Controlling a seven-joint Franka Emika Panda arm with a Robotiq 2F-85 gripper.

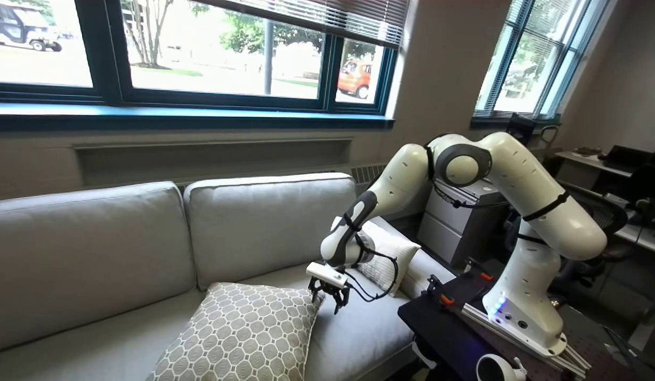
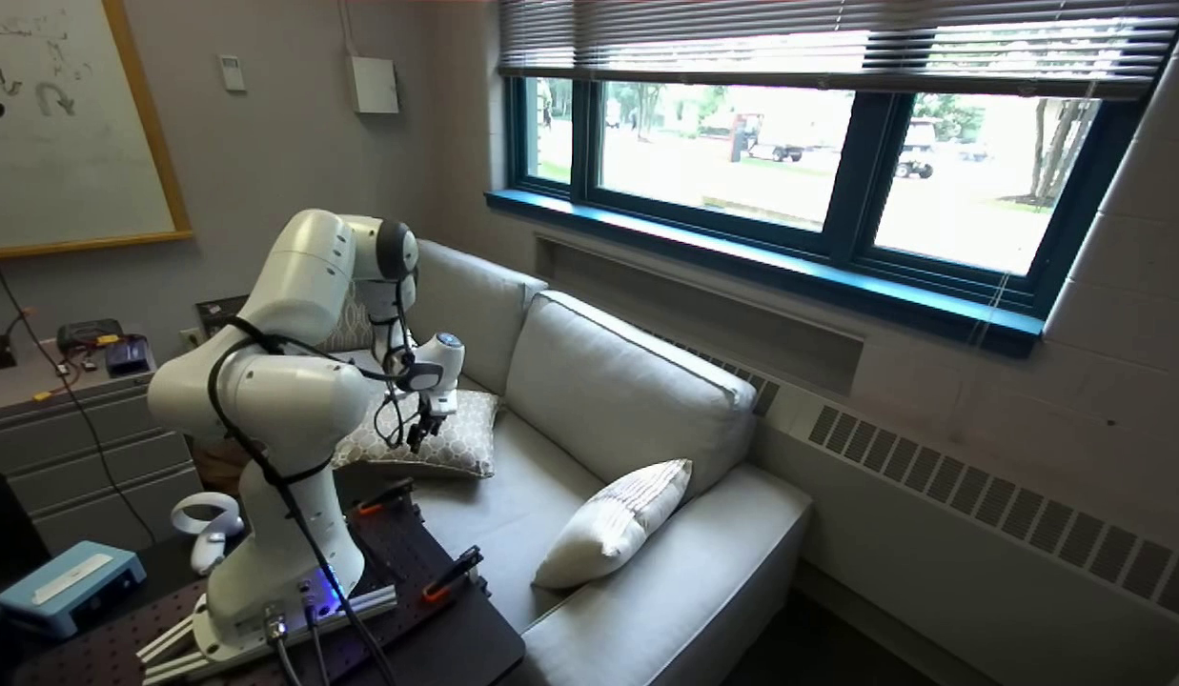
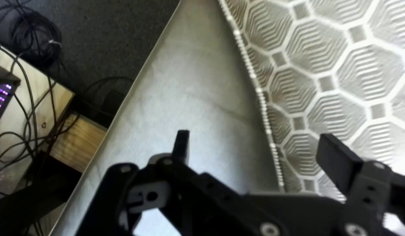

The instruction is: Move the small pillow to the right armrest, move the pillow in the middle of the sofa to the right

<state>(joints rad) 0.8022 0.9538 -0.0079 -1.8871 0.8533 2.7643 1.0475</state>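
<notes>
Left to right in an exterior view: patterned pillow [image 1: 242, 336] lies on the sofa [image 1: 274, 227]; gripper [image 1: 326, 305] points down at that pillow's corner, jaws parted wide, grasping nothing, contact unclear; white pillow [image 1: 389, 256] leans against the armrest [image 1: 425, 267]; arm [image 1: 462, 163] arches up and over, elbow high, forearm slanting down toward the sofa. Wrist view alone shows coiled cable [image 3: 42, 55] on the floor [image 3: 117, 42]; whiteboard [image 2: 74, 133] appears in an exterior view alone.

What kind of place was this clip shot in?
Probably an office or lab room: a whiteboard with handwriting on it and a grey drawer cabinet point that way, while the sofa suggests a lounge corner.
</notes>
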